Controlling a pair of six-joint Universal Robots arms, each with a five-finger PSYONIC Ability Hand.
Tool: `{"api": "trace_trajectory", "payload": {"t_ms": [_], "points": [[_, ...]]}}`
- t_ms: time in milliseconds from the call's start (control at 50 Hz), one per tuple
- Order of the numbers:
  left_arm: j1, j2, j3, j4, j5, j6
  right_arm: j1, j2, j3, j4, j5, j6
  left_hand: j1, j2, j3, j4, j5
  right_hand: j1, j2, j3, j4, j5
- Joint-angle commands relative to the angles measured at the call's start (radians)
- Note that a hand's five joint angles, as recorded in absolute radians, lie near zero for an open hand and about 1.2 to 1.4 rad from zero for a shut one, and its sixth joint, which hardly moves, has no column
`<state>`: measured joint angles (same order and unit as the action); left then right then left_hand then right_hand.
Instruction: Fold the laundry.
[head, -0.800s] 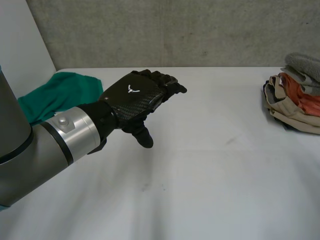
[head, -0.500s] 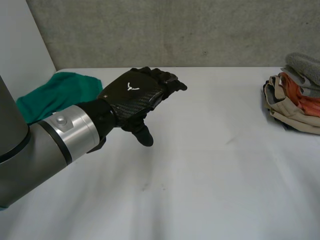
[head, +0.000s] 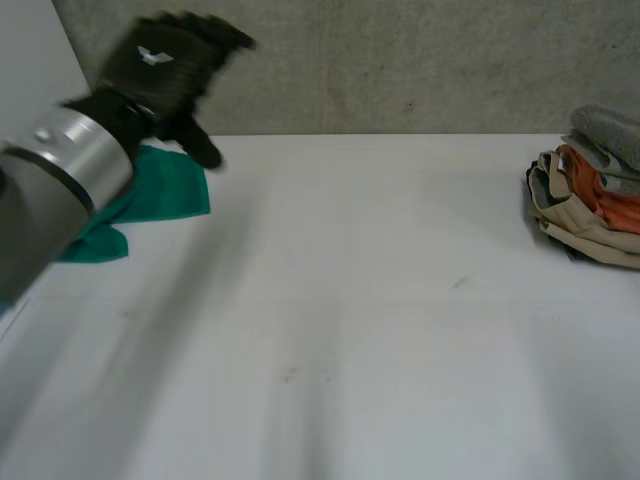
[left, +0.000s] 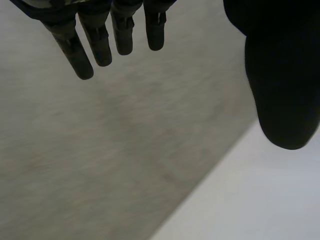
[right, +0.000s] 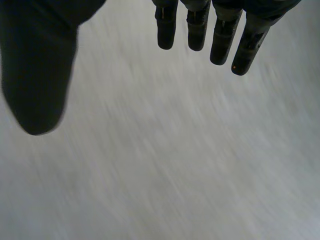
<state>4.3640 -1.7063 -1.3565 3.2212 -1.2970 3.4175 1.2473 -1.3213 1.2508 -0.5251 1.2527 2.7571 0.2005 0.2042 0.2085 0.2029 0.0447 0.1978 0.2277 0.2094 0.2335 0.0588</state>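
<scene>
White bench (head: 350, 320): green cloth (head: 172, 188) beside raised left hand (head: 160, 62), fingers straight, empty; right hand (right: 36, 65) likewise; garment pile (head: 592, 212) well apart.

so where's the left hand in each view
head view: left hand raised by the green cloth, before the grey wall.
left wrist view: its straight fingers and thumb, facing that wall.
right wrist view: the right hand instead, open.
shared landmark: wall meeting white table.
</scene>
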Motion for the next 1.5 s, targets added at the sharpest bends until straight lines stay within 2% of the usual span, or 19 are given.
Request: {"api": "trace_trajectory", "payload": {"t_ms": [20,40,120,200,280,400,560,800,900,920,1040,1100,1180,1280,1340,1360,1420,1440,1500], "points": [[0.225,-0.156,0.089,0.086,-0.018,0.017,0.358,-0.157,0.321,-0.081,-0.139,0.191,-0.019,-0.023,-0.027,-0.022,-0.038,-0.023,-0.053,-0.035,-0.059,-0.059],[0.282,-0.211,0.115,0.092,-0.002,0.022,0.433,-0.157,0.384,-0.084,-0.177,0.170,-0.019,-0.023,-0.027,-0.022,-0.038,-0.023,-0.053,-0.035,-0.059,-0.059],[0.402,-0.359,0.180,0.094,0.059,0.064,0.549,-0.139,0.505,-0.050,-0.214,0.071,-0.011,-0.014,-0.018,-0.013,-0.029,-0.023,-0.053,-0.035,-0.059,-0.059],[0.475,-0.519,0.275,0.088,0.113,0.185,0.590,-0.070,0.562,0.029,-0.193,-0.064,0.007,0.003,-0.001,0.005,-0.012,-0.023,-0.053,-0.035,-0.059,-0.059],[0.508,-0.654,0.361,0.083,0.117,0.311,0.609,-0.004,0.572,0.118,-0.135,-0.172,0.016,0.012,0.008,0.014,-0.003,-0.023,-0.053,-0.035,-0.059,-0.059],[0.522,-0.788,0.435,0.085,0.116,0.368,0.606,0.028,0.590,0.154,-0.049,-0.232,0.019,0.015,0.011,0.016,0.000,-0.023,-0.053,-0.035,-0.059,-0.059],[0.523,-0.894,0.507,0.091,0.108,0.381,0.601,0.030,0.628,0.148,-0.035,-0.223,0.118,0.115,0.111,0.116,0.100,-0.023,-0.053,-0.035,-0.059,-0.059],[0.514,-1.009,0.623,0.091,0.091,0.413,0.597,0.034,0.653,0.123,-0.035,-0.223,0.600,0.596,0.592,0.597,0.581,-0.023,-0.053,-0.035,-0.059,-0.059],[0.509,-1.024,0.651,0.100,0.088,0.411,0.597,0.033,0.656,0.123,-0.027,-0.223,1.150,1.146,1.142,1.148,1.131,-0.023,-0.053,-0.035,-0.059,-0.059],[0.508,-1.027,0.658,0.109,0.085,0.411,0.597,0.034,0.656,0.123,-0.027,-0.223,1.195,1.192,1.187,1.193,1.177,-0.023,-0.053,-0.035,-0.059,-0.059],[0.506,-1.024,0.666,0.181,0.038,0.410,0.595,0.033,0.658,0.123,-0.027,-0.223,1.196,1.192,1.188,1.193,1.177,-0.023,-0.053,-0.035,-0.059,-0.059],[0.477,-0.992,0.614,0.178,0.019,0.402,0.594,0.031,0.658,0.123,-0.026,-0.223,1.196,1.192,1.188,1.193,1.177,-0.023,-0.053,-0.035,-0.059,-0.059],[0.393,-0.831,0.450,0.181,0.027,0.382,0.590,0.025,0.654,0.123,-0.024,-0.223,1.196,1.192,1.188,1.193,1.177,-0.023,-0.053,-0.035,-0.059,-0.059],[0.243,-0.548,0.181,0.212,0.038,0.286,0.569,0.020,0.642,0.122,-0.006,-0.218,1.196,1.192,1.188,1.193,1.177,-0.023,-0.053,-0.035,-0.059,-0.059],[0.154,-0.451,0.073,0.209,0.062,0.223,0.566,0.019,0.639,0.122,0.005,-0.208,1.196,1.192,1.188,1.193,1.177,-0.023,-0.053,-0.035,-0.059,-0.059],[0.094,-0.384,0.003,0.207,0.089,0.182,0.566,0.019,0.638,0.122,0.014,-0.205,1.196,1.192,1.188,1.193,1.177,-0.023,-0.053,-0.035,-0.059,-0.059],[0.011,-0.291,-0.110,0.209,0.160,0.138,0.566,0.019,0.636,0.122,0.027,-0.203,1.196,1.192,1.188,1.193,1.177,-0.023,-0.053,-0.035,-0.059,-0.059],[-0.038,-0.247,-0.177,0.209,0.221,0.126,0.566,0.017,0.636,0.122,0.033,-0.203,1.196,1.192,1.188,1.193,1.177,-0.023,-0.053,-0.035,-0.059,-0.059],[-0.086,-0.205,-0.269,0.212,0.319,0.127,0.564,0.017,0.631,0.122,0.043,-0.201,1.196,1.192,1.188,1.193,1.177,-0.023,-0.053,-0.035,-0.059,-0.059]]}}
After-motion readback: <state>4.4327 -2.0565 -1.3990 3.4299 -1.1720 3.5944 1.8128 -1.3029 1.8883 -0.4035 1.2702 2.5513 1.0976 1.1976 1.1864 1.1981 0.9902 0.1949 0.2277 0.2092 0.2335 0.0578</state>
